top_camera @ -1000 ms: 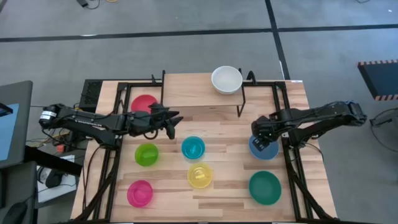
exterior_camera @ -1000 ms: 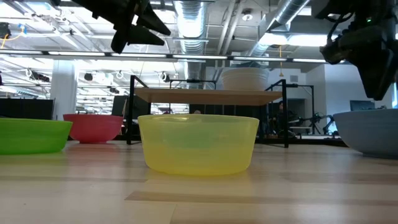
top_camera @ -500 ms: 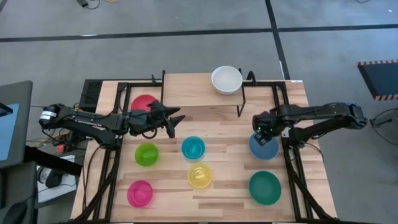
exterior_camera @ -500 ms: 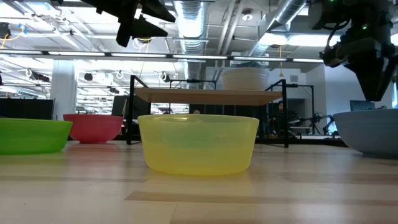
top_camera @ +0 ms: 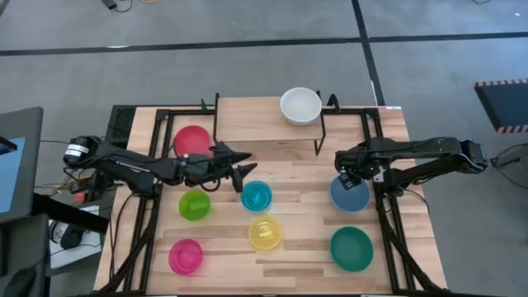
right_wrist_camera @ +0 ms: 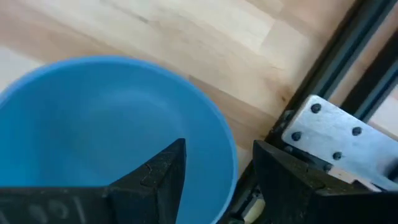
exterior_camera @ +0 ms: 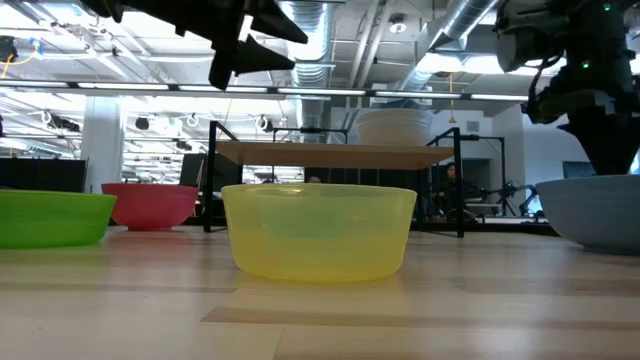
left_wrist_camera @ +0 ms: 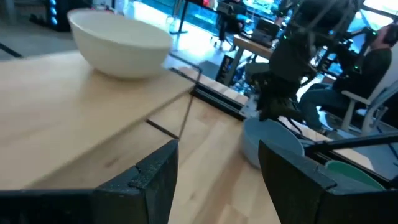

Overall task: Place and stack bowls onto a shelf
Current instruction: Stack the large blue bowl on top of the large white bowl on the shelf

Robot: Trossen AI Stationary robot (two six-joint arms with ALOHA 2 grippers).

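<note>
We see a pale smooth wood surface (top_camera: 297,165); shelf (top_camera: 256,120) of matt light wood on thin black metal legs; glossy plastic blue bowl (right_wrist_camera: 106,130) and white bowl (left_wrist_camera: 121,37); translucent yellow bowl (exterior_camera: 318,230).

In my low view, the round blue plastic bowl (exterior_camera: 597,208) is cut by the picture's edge, as is the lime green bowl (exterior_camera: 50,218). The yellow bowl (exterior_camera: 318,230) hides the table beneath the shelf's (exterior_camera: 335,154) middle.
</note>
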